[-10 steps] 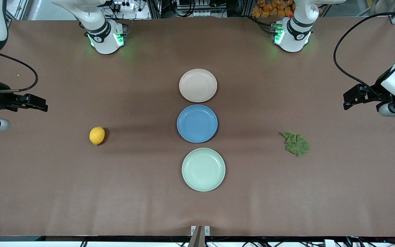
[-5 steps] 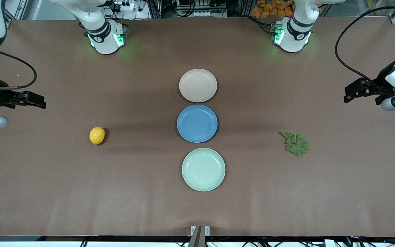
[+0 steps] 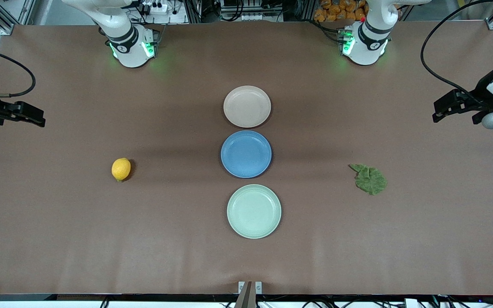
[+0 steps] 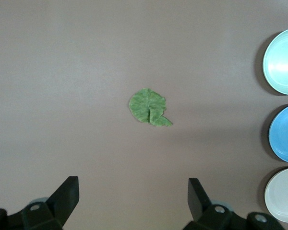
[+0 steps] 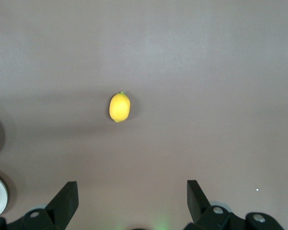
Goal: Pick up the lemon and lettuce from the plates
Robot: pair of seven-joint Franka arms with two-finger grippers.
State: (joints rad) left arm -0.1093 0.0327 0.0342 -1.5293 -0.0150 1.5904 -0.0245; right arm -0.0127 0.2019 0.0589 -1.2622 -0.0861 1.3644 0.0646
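The lemon point(image 3: 121, 169) lies on the bare table toward the right arm's end, also in the right wrist view point(image 5: 119, 107). The lettuce point(image 3: 370, 179) lies flat on the table toward the left arm's end, also in the left wrist view point(image 4: 149, 107). The beige-pinkish plate point(image 3: 247, 106) and the mint green plate point(image 3: 253, 211) stand empty in the middle row. My right gripper point(image 3: 37, 117) is open and empty, high over the table's edge at its end. My left gripper point(image 3: 441, 110) is open and empty, high over its end.
An empty blue plate point(image 3: 246, 154) stands between the two other plates. The robot bases point(image 3: 132, 45) stand along the table's edge farthest from the front camera. Cables hang by both arms at the table's ends.
The left gripper has drawn a little toward the table's far edge, and the right one has risen a little. The lemon, lettuce and plates have not moved.
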